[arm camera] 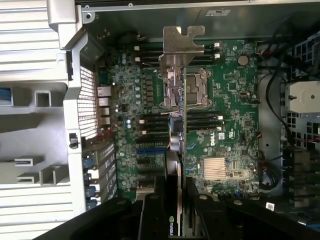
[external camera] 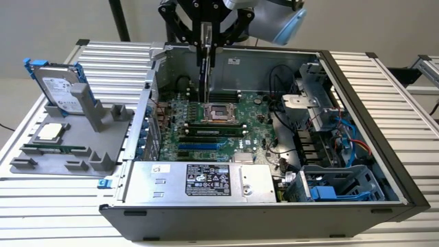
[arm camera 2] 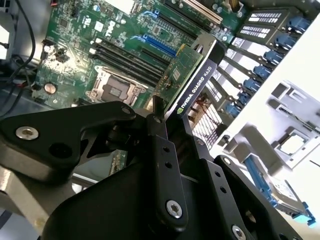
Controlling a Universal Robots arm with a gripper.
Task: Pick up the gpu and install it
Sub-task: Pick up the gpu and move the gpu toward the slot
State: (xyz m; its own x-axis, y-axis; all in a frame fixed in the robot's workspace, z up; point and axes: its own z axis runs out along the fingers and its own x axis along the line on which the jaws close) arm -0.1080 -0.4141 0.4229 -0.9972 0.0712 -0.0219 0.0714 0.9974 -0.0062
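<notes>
Currently the gripper (external camera: pixel 207 43) is clamped on the gpu (external camera: pixel 204 74), which hangs edge-on over the motherboard (external camera: pixel 257 135), toward the case's far side. Judged light, stiff and fragile; best held by the board edges.

from my seat the exterior view looks down from high and a little back into the open pc case (external camera: pixel 240 221), and both wrist views hang close behind the gripper (arm camera: pixel 177 192) and gpu (arm camera: pixel 182 47), facing the same motherboard (arm camera: pixel 230 115) below.
</notes>
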